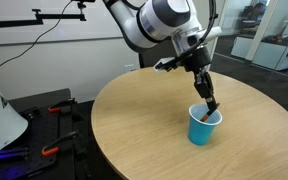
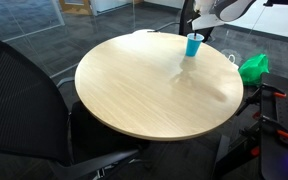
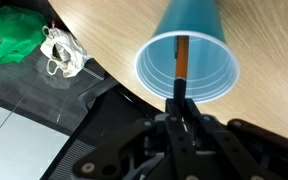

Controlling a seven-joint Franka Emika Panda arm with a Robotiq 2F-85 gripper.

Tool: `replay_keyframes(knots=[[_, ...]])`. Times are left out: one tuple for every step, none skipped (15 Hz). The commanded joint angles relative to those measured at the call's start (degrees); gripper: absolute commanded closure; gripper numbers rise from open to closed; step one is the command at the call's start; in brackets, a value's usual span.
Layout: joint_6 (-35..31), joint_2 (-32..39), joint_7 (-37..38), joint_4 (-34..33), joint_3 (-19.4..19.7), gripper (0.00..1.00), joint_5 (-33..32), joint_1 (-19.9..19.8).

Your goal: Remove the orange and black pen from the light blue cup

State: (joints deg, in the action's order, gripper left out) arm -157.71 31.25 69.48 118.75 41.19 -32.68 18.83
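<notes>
The gripper point(image 3: 179, 102) is just above the light blue cup point(image 3: 194, 18). Its fingers are pinching the orange and black pen point(image 3: 181, 58).

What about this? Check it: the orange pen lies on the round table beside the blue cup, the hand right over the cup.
One thing is wrong: the pen is not lying on the table; it stands inside the blue cup, as the wrist view shows. The table is round, and the hand is right over the cup.
</notes>
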Motion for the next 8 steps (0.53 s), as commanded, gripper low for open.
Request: replay_keyframes(knots=[[1.1, -6.5, 6.9, 5.7, 5.0, 0.97, -6.6, 6.0], [1.2, -7.8, 9.3, 6.7, 6.2, 0.97, -9.0, 7.2], [1.8, -9.1, 12.0, 7.4, 7.1, 0.97, -11.6, 8.3], [2.2, -10.6, 14.9, 8.1, 7.8, 0.97, -14.7, 9.0], [3.0, -12.4, 17.6, 8.7, 7.9, 0.97, -17.9, 9.3], [4.5, -14.3, 20.5, 9.1, 7.6, 0.97, -21.2, 9.2], [6.4, -16.6, 23.3, 9.3, 6.3, 0.97, -24.5, 8.3], [8.1, -18.8, 25.8, 9.7, 4.5, 0.97, -28.0, 6.9]])
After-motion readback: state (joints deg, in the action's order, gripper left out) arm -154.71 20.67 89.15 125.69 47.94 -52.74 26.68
